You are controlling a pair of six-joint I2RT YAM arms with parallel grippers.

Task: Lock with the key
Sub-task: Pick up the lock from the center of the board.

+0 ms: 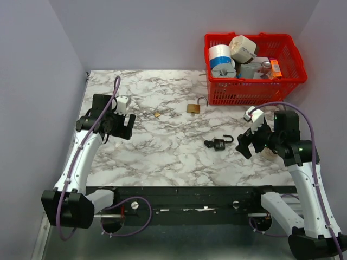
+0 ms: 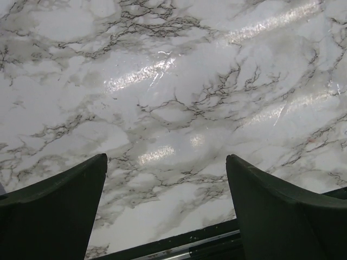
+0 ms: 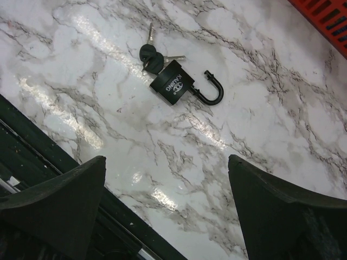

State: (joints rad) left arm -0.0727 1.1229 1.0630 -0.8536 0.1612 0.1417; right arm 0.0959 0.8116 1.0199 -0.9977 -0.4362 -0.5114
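Right hand: we see its two fingers spread wide with nothing between them, hanging over the marble bench near its front edge.
Key: a small bunch with black heads, lying flat on the bench ahead of the right hand. In that hand's wrist view it sits a little left of the midline, well apart from both fingers.
Black padlock: lying flat just beside the key. Its body touches the key heads at the end away from the shackle. From above, it lies between the key and the right hand.
Shackle: swung open, with one leg free of the body.
Keyhole: we cannot tell whether any key of the bunch sits in it.
Left hand: fingers spread wide, gripping nothing, over the bench, with the dark front edge showing below the fingertips.
Key from the left hand: well apart, far off to that hand's right across the bench.
Brass padlock: on the bench beyond the right hand and to its left, near the basket.
Brass bit: a small piece between the left hand and the brass padlock, too small for us to tell what it is.
Basket: red, at the far corner beyond the right hand, holding rolls and boxes.
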